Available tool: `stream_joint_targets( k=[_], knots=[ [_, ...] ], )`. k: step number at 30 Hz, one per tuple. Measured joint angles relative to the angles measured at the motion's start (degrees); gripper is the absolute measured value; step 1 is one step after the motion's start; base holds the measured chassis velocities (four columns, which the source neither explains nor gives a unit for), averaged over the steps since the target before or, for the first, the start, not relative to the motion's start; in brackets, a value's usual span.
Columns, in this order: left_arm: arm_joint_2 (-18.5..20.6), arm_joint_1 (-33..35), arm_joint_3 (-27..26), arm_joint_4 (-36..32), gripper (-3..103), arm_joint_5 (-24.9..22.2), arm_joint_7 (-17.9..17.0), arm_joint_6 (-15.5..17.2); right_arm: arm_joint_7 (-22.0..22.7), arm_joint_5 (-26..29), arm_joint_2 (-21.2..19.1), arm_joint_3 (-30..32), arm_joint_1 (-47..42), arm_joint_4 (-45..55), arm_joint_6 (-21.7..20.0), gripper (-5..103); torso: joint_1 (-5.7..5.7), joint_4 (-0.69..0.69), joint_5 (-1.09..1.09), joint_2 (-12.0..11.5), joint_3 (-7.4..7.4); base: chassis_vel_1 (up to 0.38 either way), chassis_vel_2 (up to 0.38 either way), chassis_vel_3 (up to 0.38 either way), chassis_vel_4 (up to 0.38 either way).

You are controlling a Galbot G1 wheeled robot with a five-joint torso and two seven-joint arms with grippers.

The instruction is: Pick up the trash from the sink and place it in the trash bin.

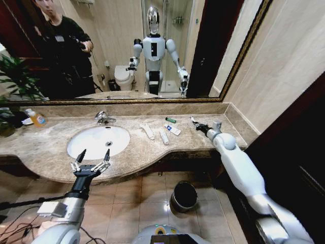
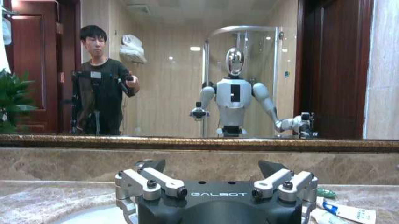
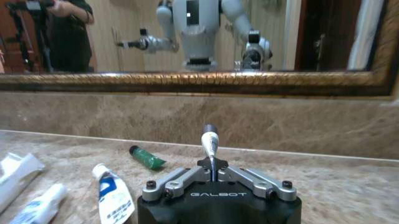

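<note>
Beige marble forms the bench on which the litter actually lies, to the right of the white sink rather than inside it: two white tubes, a blue-and-white packet and a tiny green piece are scattered between the basin and the right arm. The right end effector sits low over the far right of the bench, clenched on a slim white tube with a dark tip, which stands up from between its fingers in the right wrist view. The left end effector hangs at the near edge of the bench in front of the basin, fingers spread and holding nothing. The trash bin stands on the floor below the bench, right of the sink and near the robot's base. To do this step well, I judge the right arm should lift the tube straight up clear of the marble, keep the pinch firm since the hold is at the very end, swing back and down over the bin's narrow mouth, and release only once centred over it.
</note>
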Motion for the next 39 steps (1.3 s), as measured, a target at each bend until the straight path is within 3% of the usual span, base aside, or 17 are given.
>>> stream_joint_targets(
  k=[8,17,26,39],
  knots=[
    [0.0,0.0,0.0,0.0,100,0.0,0.0,0.0,0.8,1.8,-2.6,8.2,-17.3,15.8,1.5,1,-0.02,-0.03,-0.02,0.0,-0.01,0.000,0.000,0.000,0.000],
    [0.0,0.0,0.0,0.0,100,0.0,0.0,0.0,-2.6,2.1,1.3,12.8,-33.5,23.5,5.4,1,-0.01,-0.02,0.00,0.0,-0.01,0.000,0.000,0.000,0.000],
    [0.0,0.0,0.0,0.0,100,0.0,0.0,0.0,-8.1,-5.2,8.0,11.8,-40.3,16.9,11.6,1,0.00,-0.01,-0.02,0.0,0.00,0.000,0.000,0.000,0.000],
    [0.0,0.0,0.0,0.0,100,0.0,0.0,0.0,-9.9,-17.4,17.9,8.6,-37.0,-1.2,15.1,0,0.00,-0.01,-0.01,0.0,0.00,0.000,0.000,0.000,0.000]
  ],
)
